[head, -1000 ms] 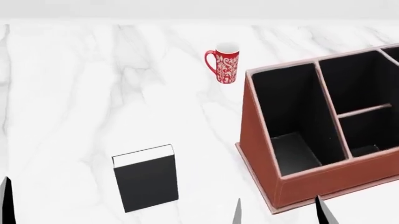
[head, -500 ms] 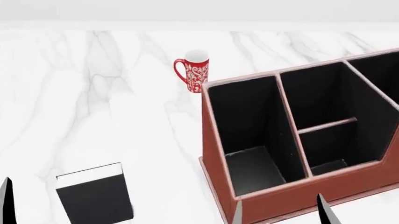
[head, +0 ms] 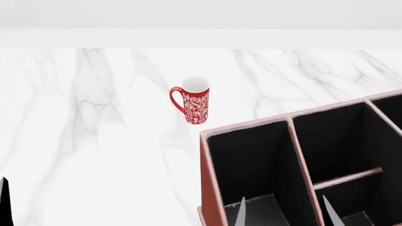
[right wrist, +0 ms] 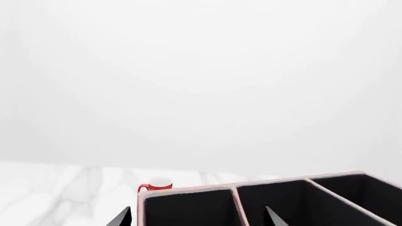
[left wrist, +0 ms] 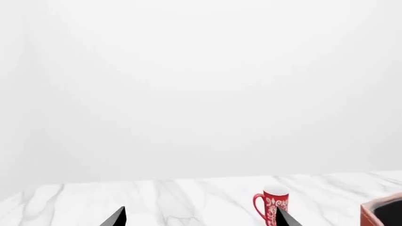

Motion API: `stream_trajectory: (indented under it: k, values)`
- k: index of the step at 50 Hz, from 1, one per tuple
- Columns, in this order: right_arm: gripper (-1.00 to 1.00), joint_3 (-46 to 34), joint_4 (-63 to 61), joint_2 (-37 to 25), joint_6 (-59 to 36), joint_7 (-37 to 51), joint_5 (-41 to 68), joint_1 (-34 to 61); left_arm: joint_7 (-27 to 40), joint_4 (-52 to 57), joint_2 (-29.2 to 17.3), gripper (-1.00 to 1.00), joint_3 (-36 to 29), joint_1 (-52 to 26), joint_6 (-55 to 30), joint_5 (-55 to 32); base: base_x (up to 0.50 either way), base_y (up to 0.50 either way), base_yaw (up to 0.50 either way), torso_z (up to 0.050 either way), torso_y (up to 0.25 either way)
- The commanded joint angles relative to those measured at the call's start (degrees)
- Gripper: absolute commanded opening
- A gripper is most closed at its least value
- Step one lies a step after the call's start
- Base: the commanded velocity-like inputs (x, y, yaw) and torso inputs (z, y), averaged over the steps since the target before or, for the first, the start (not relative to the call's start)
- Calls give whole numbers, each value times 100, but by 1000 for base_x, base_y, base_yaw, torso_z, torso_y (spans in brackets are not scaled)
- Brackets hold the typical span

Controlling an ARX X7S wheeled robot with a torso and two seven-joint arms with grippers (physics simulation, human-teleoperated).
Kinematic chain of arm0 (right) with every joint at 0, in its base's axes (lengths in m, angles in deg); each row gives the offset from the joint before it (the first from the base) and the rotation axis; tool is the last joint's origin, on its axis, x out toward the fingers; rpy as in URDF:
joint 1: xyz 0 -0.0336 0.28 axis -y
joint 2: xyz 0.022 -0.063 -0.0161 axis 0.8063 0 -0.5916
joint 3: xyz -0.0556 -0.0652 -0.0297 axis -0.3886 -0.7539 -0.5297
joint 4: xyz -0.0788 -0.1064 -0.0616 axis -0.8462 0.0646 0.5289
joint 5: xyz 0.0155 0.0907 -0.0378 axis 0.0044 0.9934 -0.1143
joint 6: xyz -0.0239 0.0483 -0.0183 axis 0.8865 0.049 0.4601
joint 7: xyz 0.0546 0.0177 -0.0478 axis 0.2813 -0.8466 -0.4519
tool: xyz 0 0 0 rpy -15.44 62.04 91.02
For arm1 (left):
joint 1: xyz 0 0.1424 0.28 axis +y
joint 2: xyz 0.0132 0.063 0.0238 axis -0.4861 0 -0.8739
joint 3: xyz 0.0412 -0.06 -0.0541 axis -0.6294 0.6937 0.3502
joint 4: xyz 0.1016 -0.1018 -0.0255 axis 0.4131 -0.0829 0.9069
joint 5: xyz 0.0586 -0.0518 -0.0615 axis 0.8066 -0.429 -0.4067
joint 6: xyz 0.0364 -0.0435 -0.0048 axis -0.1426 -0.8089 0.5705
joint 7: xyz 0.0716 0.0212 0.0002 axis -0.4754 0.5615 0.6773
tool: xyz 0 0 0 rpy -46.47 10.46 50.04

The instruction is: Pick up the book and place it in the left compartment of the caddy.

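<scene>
Counter [head: 94, 117]: white marble with grey veins, filling most of the head view up to a pale wall along the top edge.
Caddy [head: 210, 179]: reddish-brown box with pale worn rims, in the lower right of the head view, cut off by the right and bottom edges.
Left compartment [head: 254, 160]: the long black-lined section nearest the caddy's left wall, open-topped, nothing inside that I can see.
Book: out of sight in all three views, so I cannot say where it lies.
Mug [head: 193, 106]: red with a white pattern, upright in the upper middle of the head view, handle pointing left, near the caddy's far corner but apart from it.
Right hand [head: 283, 214]: two grey fingertips at the bottom edge, spread apart over the caddy, nothing between them.
Left hand [left wrist: 197, 217]: fingertips spread wide, holding nothing.
</scene>
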State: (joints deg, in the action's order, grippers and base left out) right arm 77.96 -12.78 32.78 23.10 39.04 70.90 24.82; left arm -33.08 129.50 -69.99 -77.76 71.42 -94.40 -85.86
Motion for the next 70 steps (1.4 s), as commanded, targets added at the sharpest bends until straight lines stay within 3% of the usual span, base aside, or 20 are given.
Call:
stream_trajectory:
  k: [1, 15, 25, 46, 57, 70]
  values:
    - [100, 54, 120, 38, -286, 159, 173, 155, 104, -18, -90, 100, 19, -18, 31, -106, 0, 0, 0, 0, 0]
    - [100, -126, 136, 28, -1058, 417, 112, 538, 253, -7, -223, 100, 214, -61, 13, -377, 0, 0, 0, 0, 0]
    - [100, 114, 253, 28, -998, 294, 428, 728, 254, 50, -431, 100, 424, 14, 122, -553, 0, 0, 0, 0, 0]
    - [100, 557, 395, 6, -3301, 458, 1102, 3189, 432, -97, -803, 100, 1013, -6, 297, -1056, 0, 0, 0, 0, 0]
    - [100, 484, 854, -40, -3912, -99, 1706, 4096, 486, -159, -868, 100, 1139, -13, 348, -1181, 0, 0, 0, 0, 0]
    - [100, 108, 1593, -246, -3978, -870, 2098, 5019, 538, -187, -947, 100, 1375, 35, 415, -1389, 0, 0, 0, 0, 0]
